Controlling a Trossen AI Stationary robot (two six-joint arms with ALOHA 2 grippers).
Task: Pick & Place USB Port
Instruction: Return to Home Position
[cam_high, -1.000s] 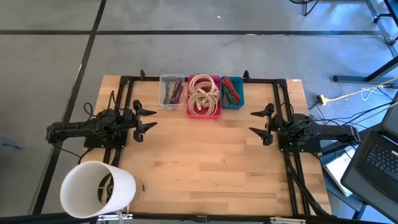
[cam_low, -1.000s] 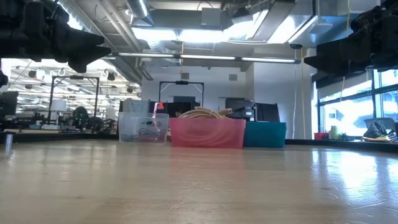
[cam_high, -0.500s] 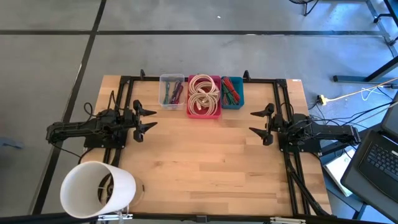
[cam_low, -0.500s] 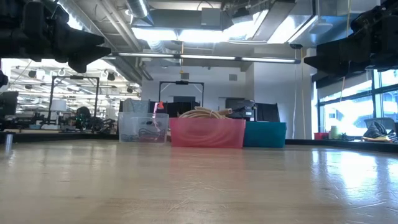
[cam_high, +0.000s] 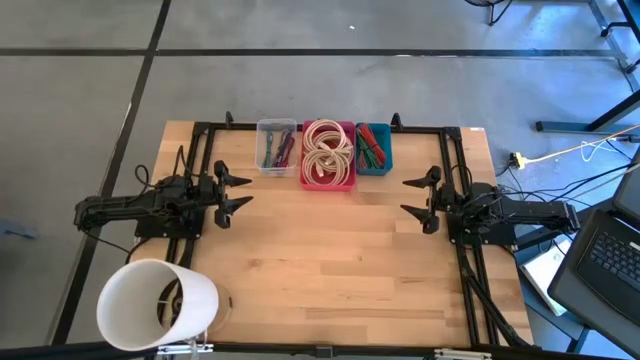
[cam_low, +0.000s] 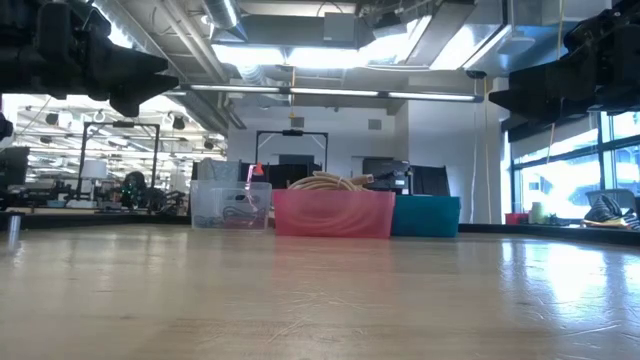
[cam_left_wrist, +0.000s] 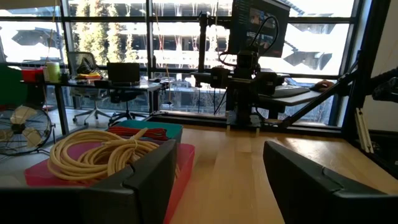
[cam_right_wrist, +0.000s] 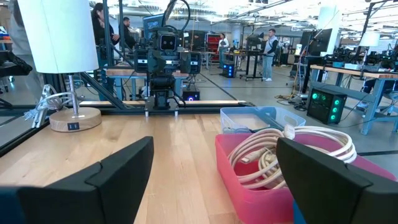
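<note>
**Left gripper** (cam_high: 238, 191): fingers part open with nothing between them. It sits over the left edge of the table (cam_high: 330, 260) and points inward.

**Right gripper** (cam_high: 412, 197): spread and likewise empty. It sits over the right edge and faces the left gripper across bare wood.

**Cables:** all are binned, and you have none loose on the boards as far as the views show.
- The white USB cables (cam_high: 327, 150) lie coiled in the red bin (cam_high: 328, 185).
- The red USB cable (cam_high: 372, 153) lies with green strands in the blue bin (cam_high: 374, 171).
- The pink patterned USB cable (cam_high: 283, 150) lies in the transparent bin (cam_high: 262, 148).

**Relation that matters:** the three bins stand side by side in a row at the far edge, between the arms, with their long axes running near to far. The transparent bin is nearer your left gripper and the blue bin nearer your right. Both are well apart from the fingers. Judgement: homing calls for no reach toward the bins, and both arms look close to parked.

**Writing:** no brand or label is legible. The small tag on the lamp base (cam_right_wrist: 73, 120) is too small to read.
</note>
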